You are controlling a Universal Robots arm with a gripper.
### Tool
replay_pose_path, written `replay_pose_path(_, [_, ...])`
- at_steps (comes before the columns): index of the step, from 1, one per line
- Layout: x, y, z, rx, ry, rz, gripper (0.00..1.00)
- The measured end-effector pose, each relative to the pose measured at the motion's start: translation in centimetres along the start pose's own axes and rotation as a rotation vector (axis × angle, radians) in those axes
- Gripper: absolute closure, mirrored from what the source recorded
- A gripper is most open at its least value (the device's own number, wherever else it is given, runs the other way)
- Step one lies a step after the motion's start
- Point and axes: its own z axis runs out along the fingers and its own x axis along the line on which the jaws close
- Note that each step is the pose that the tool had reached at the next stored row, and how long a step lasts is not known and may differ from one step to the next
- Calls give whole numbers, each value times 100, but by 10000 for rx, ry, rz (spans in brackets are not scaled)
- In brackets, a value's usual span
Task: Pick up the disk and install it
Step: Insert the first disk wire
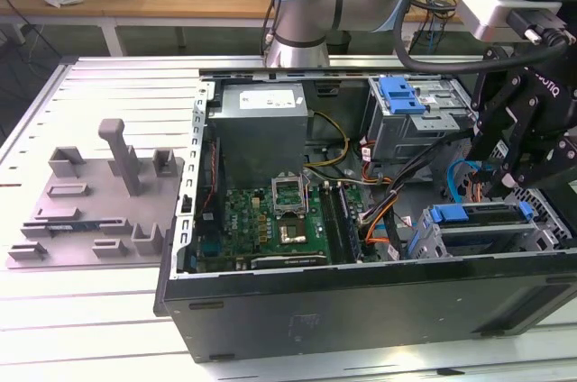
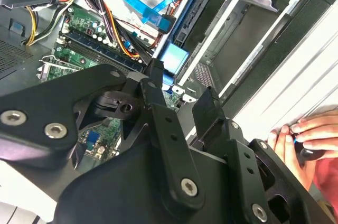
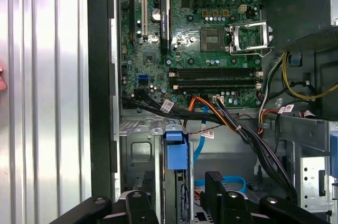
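Note:
The disk (image 1: 482, 213) sits on edge in the lower drive cage at the front right corner of the open computer case (image 1: 361, 310) in the exterior view. Its blue carrier tab (image 3: 176, 152) points toward the motherboard. In the second wrist view the same blue tab (image 2: 174, 57) lies just beyond the fingertips. My gripper (image 1: 505, 179) hovers right above the cage, open. Its two black fingers (image 3: 214, 187) stand on either side of the disk's line with a clear gap. In the second wrist view the gripper (image 2: 182, 84) has nothing between its fingers.
A second metal cage with a fixed blue bracket (image 1: 401, 94) stands at the case's back right. Cable bundles (image 3: 232, 123) cross between motherboard (image 1: 270, 211) and cages. A grey fixture (image 1: 99, 202) lies on the table at the exterior view's left. A person's hand (image 2: 311, 134) rests beside the case.

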Motion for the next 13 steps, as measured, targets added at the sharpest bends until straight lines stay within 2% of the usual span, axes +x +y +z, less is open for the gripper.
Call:
replay_pose_path(5, [-2,0,2,0,2,0,50])
replay_pose_path(6, [-52,0,2,1,75,0,50])
replay_pose_path(7, [-114,1,5,1,176,2,50])
replay_pose_path(9, [-241,2,8,5,504,7,50])
replay_pose_path(11, [-299,2,10,7,724,10,50])
replay_pose_path(12, [-344,2,12,8,917,13,50])
replay_pose_path(13, [-388,2,13,11,1144,16,50])
